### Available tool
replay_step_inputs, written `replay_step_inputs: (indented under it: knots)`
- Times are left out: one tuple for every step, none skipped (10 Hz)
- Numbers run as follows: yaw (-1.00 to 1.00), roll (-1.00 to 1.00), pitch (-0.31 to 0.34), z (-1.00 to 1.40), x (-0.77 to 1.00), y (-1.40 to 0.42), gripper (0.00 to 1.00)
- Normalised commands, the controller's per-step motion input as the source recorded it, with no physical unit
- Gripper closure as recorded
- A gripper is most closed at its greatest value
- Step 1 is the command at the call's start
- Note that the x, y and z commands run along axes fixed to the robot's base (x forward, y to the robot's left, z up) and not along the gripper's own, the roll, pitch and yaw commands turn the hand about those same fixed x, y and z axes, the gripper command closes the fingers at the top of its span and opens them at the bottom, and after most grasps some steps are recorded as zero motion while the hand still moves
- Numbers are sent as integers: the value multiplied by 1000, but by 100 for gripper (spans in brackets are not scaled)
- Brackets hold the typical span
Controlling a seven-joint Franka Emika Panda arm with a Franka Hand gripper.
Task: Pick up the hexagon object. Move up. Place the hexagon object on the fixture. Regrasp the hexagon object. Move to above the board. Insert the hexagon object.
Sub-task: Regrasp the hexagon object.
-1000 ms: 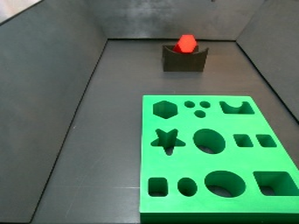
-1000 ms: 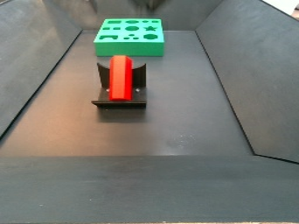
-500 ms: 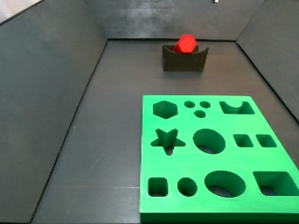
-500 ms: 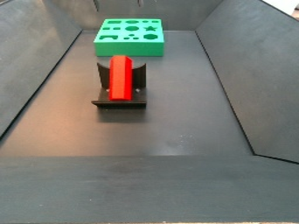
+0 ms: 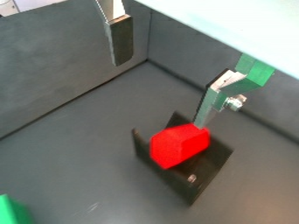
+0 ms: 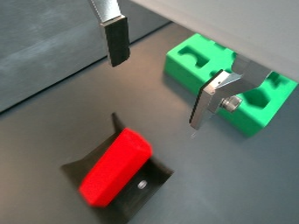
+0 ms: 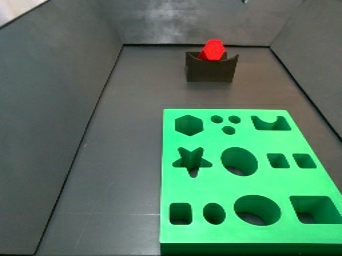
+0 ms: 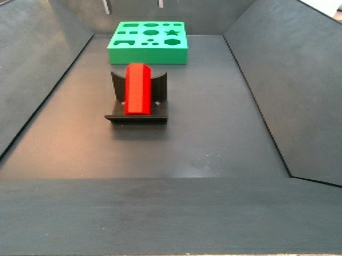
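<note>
The hexagon object [image 8: 138, 88] lay in the fixture [image 8: 136, 112] notch. The wrist views showed the gripper [image 6: 160, 72], released and empty, above it; side views showed the board [image 7: 243, 176] whole.

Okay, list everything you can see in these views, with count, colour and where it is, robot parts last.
Red hexagonal plastic prism: one, bright red, lying in the fixture's notch.
Dark notched block fixture: one, dark grey-brown, on the floor beside the board.
Green slab board with shaped cut-outs: one, bright green, flat on the floor.
Enclosure floor: one, dark grey, under everything.
Gripper: one, silver fingers with dark pads, open, above the prism, holding nothing.
</note>
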Motion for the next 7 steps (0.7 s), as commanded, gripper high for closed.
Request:
replay_step_inputs:
  knots:
    - [39,1000,10,10,1,-19,0]
    - [40,1000,12,4,9,-20,0]
    - [42,1000,21,-14,35,-24,0]
    - [44,1000,28,-17,43,-25,0]
    - [48,1000,42,-21,62,-29,0]
    - [52,1000,54,-23,73,-30,0]
    - [57,1000,70,-25,85,-34,0]
